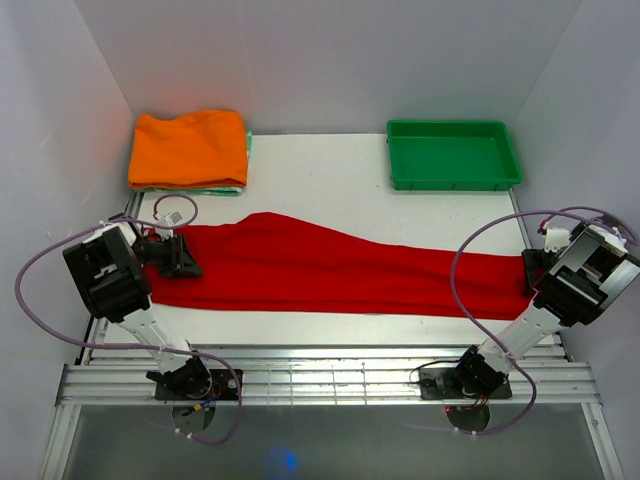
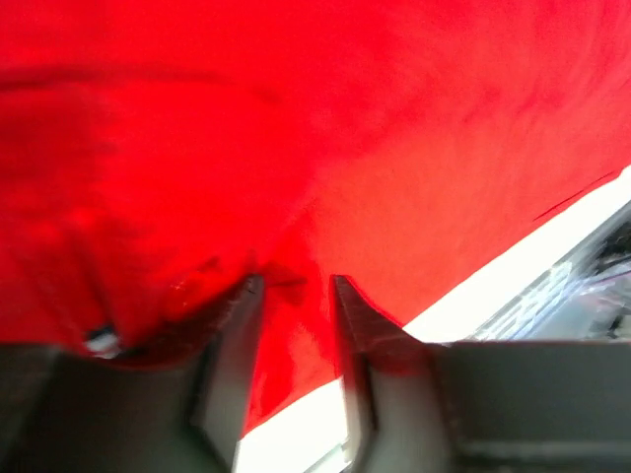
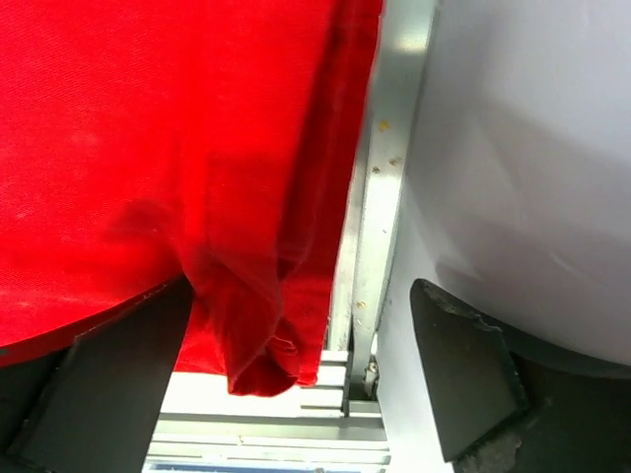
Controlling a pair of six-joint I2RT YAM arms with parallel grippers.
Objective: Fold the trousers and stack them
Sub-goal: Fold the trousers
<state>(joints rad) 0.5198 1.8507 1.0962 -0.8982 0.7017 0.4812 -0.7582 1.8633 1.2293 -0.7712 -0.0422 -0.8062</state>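
One pair of red trousers (image 1: 330,265), spread at full length across the tabletop (image 1: 330,185), wider end at 9 o'clock, narrow end at 3 o'clock.

Left hand (image 2: 296,286), at 9 o'clock: fingers a little apart, cloth lying in the gap, no visible pinch.

Right hand (image 3: 301,286), at 3 o'clock: fingers wide apart, holding nothing, a rumpled hem (image 3: 261,370) just beside one finger.

Orange folded garment (image 1: 188,148) at 11 o'clock and green tray (image 1: 452,126) at 1 o'clock, both apart from the trousers.

Hazards, as judged:
- Cloth in the left gap may catch and drag when that hand lifts, creasing the flat lay.
- The hem sits at the tabletop's edge by the metal rail (image 3: 380,197) (little margin there), so a loose regrasp may take one layer only or push it over the edge.
- Either fault would skew the fold.
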